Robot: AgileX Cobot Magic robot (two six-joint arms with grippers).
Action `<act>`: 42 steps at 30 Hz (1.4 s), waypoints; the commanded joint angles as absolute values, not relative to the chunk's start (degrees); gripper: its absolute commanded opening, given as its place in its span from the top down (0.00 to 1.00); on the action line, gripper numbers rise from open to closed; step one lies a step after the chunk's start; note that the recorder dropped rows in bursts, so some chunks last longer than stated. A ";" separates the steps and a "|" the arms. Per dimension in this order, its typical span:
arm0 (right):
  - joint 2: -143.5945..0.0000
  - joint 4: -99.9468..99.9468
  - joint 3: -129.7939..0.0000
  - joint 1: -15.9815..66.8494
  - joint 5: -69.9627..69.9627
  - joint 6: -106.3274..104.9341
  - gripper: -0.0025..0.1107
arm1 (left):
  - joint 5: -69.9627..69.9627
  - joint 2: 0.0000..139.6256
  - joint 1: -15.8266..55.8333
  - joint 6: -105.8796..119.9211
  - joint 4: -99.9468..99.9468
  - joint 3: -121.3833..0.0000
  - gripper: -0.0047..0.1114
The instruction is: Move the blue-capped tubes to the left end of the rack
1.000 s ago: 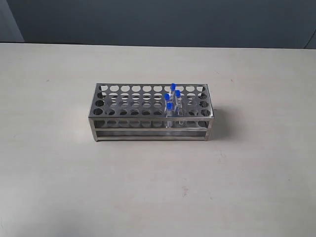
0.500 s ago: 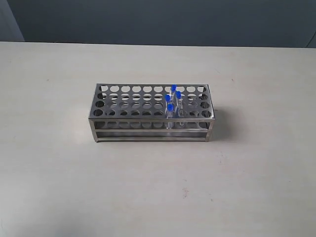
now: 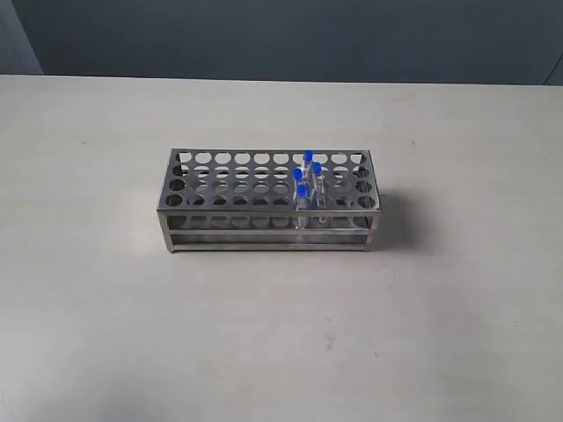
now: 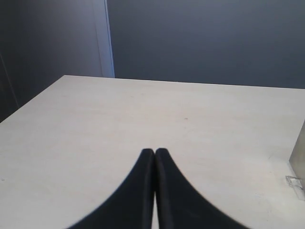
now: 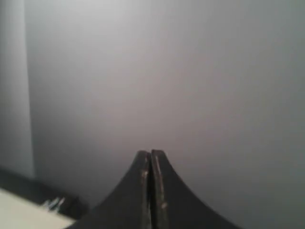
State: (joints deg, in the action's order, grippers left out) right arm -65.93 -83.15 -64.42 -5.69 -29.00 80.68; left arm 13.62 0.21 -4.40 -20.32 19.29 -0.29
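The silver rack (image 3: 237, 198) stands in the middle of the table in the exterior view. Several blue-capped tubes (image 3: 307, 176) stand upright in holes right of its centre, close together. Neither arm shows in the exterior view. In the left wrist view my left gripper (image 4: 154, 152) is shut with nothing between its black fingers, above bare tabletop. In the right wrist view my right gripper (image 5: 151, 153) is shut and empty, facing a grey wall.
The pale table (image 3: 106, 334) spreads on all sides of the rack. A dark wall (image 3: 290, 35) runs behind its far edge. A metal corner (image 4: 298, 157) shows at the edge of the left wrist view.
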 commanded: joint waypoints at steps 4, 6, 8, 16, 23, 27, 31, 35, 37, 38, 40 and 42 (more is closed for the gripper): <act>-80.19 -76.24 -51.49 11.04 -15.54 68.48 0.98 | 13.75 0.00 -3.87 -20.38 19.12 -0.10 0.96; -82.15 -60.42 -46.66 15.10 -15.79 54.59 0.98 | 13.75 0.00 -3.87 -20.38 19.12 -0.10 0.96; -84.16 -43.96 -41.79 17.93 -22.22 39.60 0.98 | 13.75 0.00 -3.87 -20.38 19.12 -0.10 0.96; -88.36 -15.01 -30.68 20.08 -36.32 16.41 0.98 | 13.75 0.00 -3.87 -20.38 19.12 -0.10 0.96; -92.57 -28.35 -30.68 20.08 -39.37 22.95 0.67 | 13.75 0.00 -3.87 -20.38 19.14 -0.10 0.96; -96.01 -27.82 -30.68 20.08 -41.64 22.81 0.48 | 13.75 0.00 -3.87 -20.38 19.14 -0.10 0.96; -99.93 -27.72 -30.68 20.08 -47.28 21.18 0.48 | 13.75 0.00 -3.87 -20.38 19.14 -0.10 0.96; -102.78 -27.84 -31.17 20.08 -51.41 21.09 0.48 | 13.75 0.00 -3.87 -20.38 19.14 -0.10 0.96; -103.98 -27.92 -32.18 20.08 -51.82 21.09 0.48 | 13.75 0.00 -3.87 -20.38 19.14 -0.10 0.96; -104.62 -27.92 -32.80 20.08 -51.71 21.04 0.48 | 13.75 0.00 -3.87 -20.38 19.14 -0.10 0.96; -105.69 -27.97 -33.96 20.08 -51.71 21.04 0.48 | 13.75 0.00 -3.87 -20.38 19.14 -0.10 0.96; -106.47 -28.44 -34.98 20.08 -51.56 21.04 0.48 | 13.75 0.00 -3.87 -20.38 19.14 -0.10 0.96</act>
